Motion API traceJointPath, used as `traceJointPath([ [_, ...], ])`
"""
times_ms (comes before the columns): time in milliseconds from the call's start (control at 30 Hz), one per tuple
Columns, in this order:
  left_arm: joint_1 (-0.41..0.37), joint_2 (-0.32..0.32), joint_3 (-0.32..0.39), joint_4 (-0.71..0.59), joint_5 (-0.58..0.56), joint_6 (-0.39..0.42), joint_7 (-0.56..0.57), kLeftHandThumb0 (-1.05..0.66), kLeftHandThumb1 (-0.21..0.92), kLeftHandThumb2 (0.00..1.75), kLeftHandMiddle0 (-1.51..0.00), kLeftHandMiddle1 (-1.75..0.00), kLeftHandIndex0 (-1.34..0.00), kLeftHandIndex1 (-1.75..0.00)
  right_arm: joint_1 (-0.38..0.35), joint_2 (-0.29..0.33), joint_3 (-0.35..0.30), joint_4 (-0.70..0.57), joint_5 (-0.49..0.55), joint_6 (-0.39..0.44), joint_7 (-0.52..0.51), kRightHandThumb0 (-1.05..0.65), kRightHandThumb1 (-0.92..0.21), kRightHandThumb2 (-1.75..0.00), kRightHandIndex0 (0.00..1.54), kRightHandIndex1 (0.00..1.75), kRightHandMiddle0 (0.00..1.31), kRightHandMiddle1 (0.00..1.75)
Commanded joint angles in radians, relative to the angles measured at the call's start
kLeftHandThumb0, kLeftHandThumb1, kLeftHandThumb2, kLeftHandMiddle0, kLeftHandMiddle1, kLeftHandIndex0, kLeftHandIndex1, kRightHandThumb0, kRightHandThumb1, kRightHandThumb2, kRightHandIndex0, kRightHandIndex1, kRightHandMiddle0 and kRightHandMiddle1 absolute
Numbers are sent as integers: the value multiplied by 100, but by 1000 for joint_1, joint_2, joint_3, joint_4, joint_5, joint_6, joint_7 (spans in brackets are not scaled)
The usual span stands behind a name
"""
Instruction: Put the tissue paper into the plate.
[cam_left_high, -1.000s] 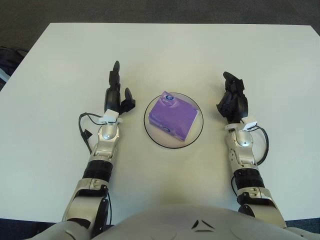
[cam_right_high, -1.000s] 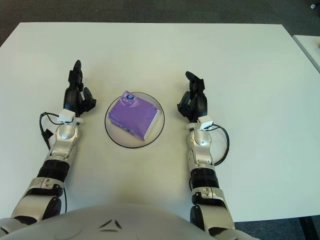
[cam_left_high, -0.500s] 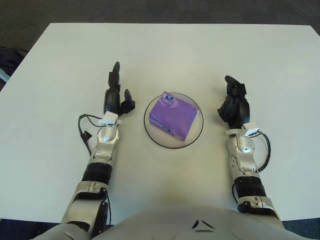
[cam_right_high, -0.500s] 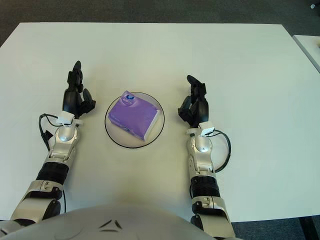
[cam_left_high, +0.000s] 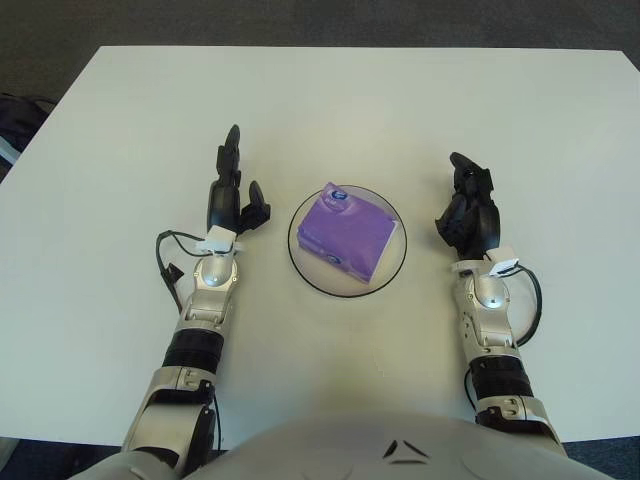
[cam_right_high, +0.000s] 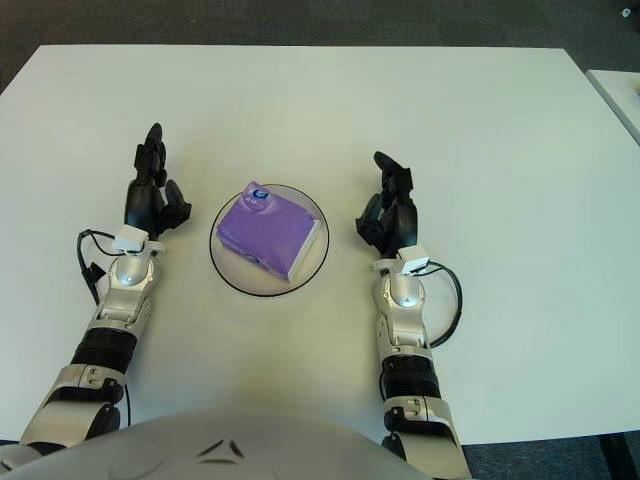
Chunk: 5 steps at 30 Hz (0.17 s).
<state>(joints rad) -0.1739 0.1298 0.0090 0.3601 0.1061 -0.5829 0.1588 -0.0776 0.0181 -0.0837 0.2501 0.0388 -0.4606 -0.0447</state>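
Fingers (cam_left_high: 231, 150) of the left hand (cam_left_high: 230, 200) are loosely spread and hold nothing, one pointing straight away from the robot. Left of the round black-rimmed white plate (cam_left_high: 398, 262), it shows apart from it. The right hand (cam_left_high: 467, 210), right of the plate, has relaxed, slightly bent fingers, also empty. The purple soft tissue paper pack (cam_left_high: 347, 234) lies in the plate on the white tabletop (cam_left_high: 330, 100).

Looked forward and down from the head at fairly near range through two side-by-side eyes, shared almost the whole white table (cam_left_high: 320, 100) with plate (cam_left_high: 310, 278), tissue pack (cam_right_high: 268, 232) and both arms, right eye shifted slightly rightward, showing a second table corner (cam_right_high: 622, 95).
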Motion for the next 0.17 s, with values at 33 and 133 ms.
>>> traceJointPath([
  [33,208,-44,-38,111,25,25,-9,-79,92,95,-13,-2,0,-34,139,21,12,70,-22,39,-13,-45,-92,-100,38,5,0,78],
  [133,211,-46,-40,107,22,24,-10,-79,92,94,-14,-3,0,-35,143,22,13,65,-24,40,-15,-45,-92,-100,38,5,0,78],
])
